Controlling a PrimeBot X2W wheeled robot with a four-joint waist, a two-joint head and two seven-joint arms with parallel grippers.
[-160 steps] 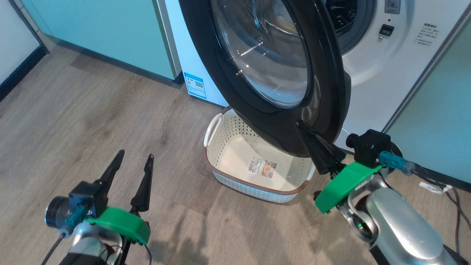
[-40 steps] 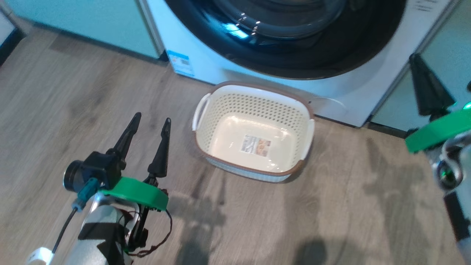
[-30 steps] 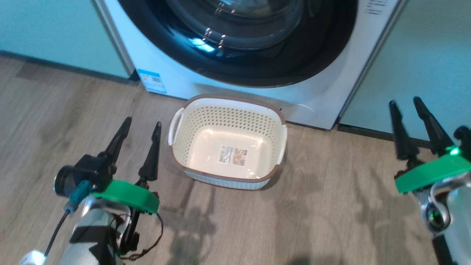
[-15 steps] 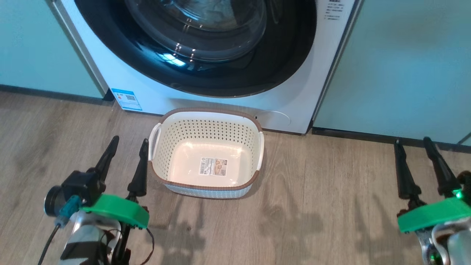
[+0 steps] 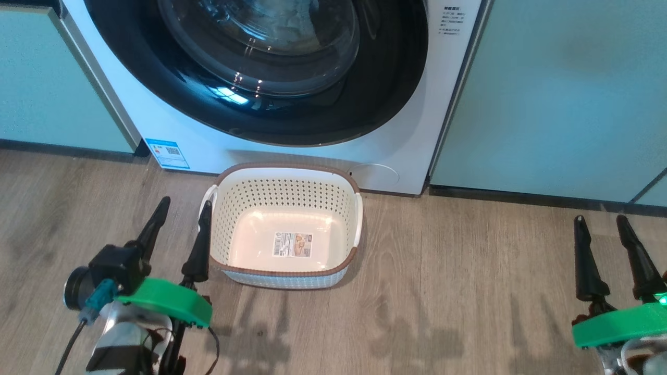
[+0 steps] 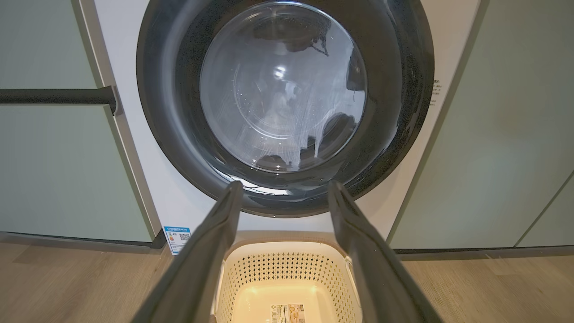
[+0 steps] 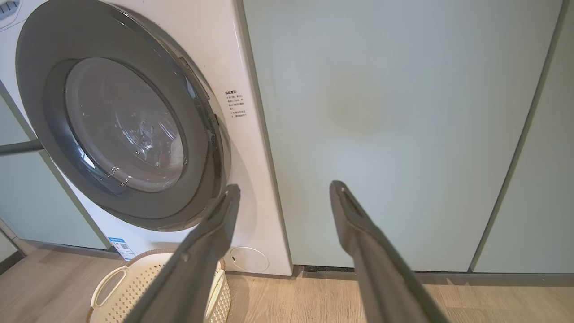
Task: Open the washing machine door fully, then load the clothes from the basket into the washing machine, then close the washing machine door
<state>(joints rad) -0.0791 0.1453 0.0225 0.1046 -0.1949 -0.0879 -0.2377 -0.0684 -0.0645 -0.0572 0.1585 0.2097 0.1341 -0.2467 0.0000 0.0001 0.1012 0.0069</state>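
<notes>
Washing machine door (image 6: 282,89) closed, basket (image 5: 284,195) before it, left gripper (image 5: 186,203) and right gripper (image 5: 599,220) jaws wide apart.

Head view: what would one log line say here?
washing machine door: shut; basket: empty, on floor; left gripper: jaws open; right gripper: jaws open

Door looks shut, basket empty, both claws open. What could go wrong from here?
1. The washing machine door sits against the washing machine, but the latch cannot be seen. It may be only resting there and could swing back out.
2. In the head view, the left claw has one finger close beside the handle of the basket. An inward swing of that arm could knock the basket along the floor.
</notes>
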